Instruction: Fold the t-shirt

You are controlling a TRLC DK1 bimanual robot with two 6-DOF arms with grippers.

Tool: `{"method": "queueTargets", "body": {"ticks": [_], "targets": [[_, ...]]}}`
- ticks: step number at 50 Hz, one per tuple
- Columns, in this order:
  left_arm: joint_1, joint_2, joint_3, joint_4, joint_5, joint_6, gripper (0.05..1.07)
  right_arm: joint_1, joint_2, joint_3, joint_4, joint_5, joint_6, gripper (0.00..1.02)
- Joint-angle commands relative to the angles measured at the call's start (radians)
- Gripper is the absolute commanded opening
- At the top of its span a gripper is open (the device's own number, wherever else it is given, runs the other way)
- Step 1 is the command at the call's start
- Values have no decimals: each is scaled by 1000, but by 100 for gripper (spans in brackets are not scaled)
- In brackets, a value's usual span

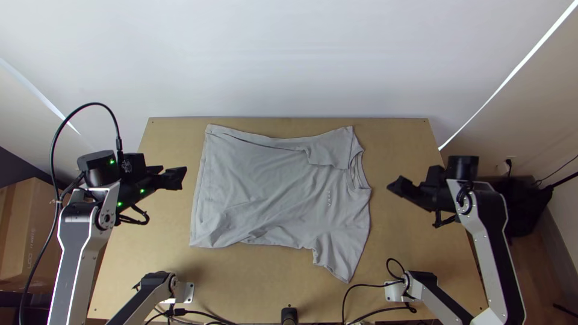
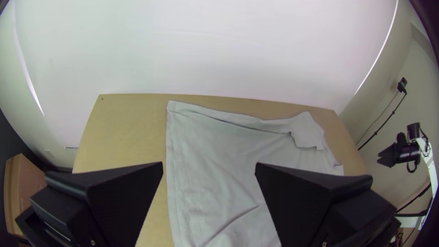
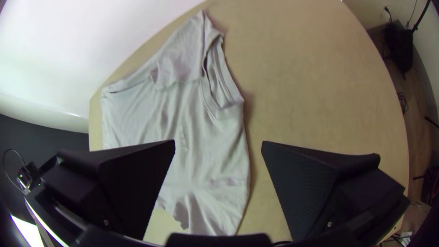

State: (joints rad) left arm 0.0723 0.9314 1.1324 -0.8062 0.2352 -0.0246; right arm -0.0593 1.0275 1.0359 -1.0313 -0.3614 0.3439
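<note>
**Grey T-shirt (image 1: 265, 192) lies between two wide-open grippers**

At the far left, a cardboard box (image 1: 27, 241) stands beside the wooden table (image 1: 253, 283). The left gripper (image 1: 177, 177) hangs over the table's left side, just beside the shirt's hem and apart from the cloth. In the left wrist view its two black fingers (image 2: 123, 196) stand wide apart, with nothing gripped between them.

The T-shirt comes next, in the middle of the table, with its hem to the left and its collar (image 1: 359, 173) to the right. The body is mostly spread, with soft wrinkles along the near edge. Along the far edge, a narrow strip of cloth shows beyond a long crease. The far sleeve (image 1: 328, 155) is turned in on the body, while the near sleeve (image 1: 342, 259) sticks out toward the table's near edge. A small print (image 1: 329, 197) sits near the collar.

On the right, the right gripper (image 1: 395, 186) hangs over the table near the collar, not touching it. The right wrist view shows its fingers (image 3: 306, 187) wide apart too, holding nothing.
</note>
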Motion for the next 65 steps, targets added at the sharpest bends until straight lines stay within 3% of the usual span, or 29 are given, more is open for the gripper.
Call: {"method": "queueTargets", "body": {"ticks": [1,4,10,33,38,43,50,57,60,64,65], "targets": [[-9,-40,-28,-31,10,18,102,15,-9,-100,-36,-10,-36,83],[-14,-52,-33,-37,10,14,102,26,8,-139,-47,-8,-51,83],[-14,-59,-39,-44,10,11,102,42,65,-197,-47,-10,-60,72],[-5,-57,-65,-45,7,26,102,156,266,-341,91,26,-36,68],[-5,-57,-74,-41,7,28,102,162,279,-347,146,26,-28,52],[-5,-54,-79,-39,7,32,102,176,289,-356,183,26,-22,50],[-5,-52,-88,-79,7,98,102,219,339,-355,188,26,-5,50],[-12,-54,-99,-235,7,270,102,262,361,-353,191,27,6,50],[-11,-59,-122,-278,7,347,102,277,361,-353,211,32,15,39],[4,-60,-166,-327,7,456,102,286,348,-362,284,62,14,3],[7,-62,-178,-330,7,473,102,286,344,-364,293,70,15,2]]}}
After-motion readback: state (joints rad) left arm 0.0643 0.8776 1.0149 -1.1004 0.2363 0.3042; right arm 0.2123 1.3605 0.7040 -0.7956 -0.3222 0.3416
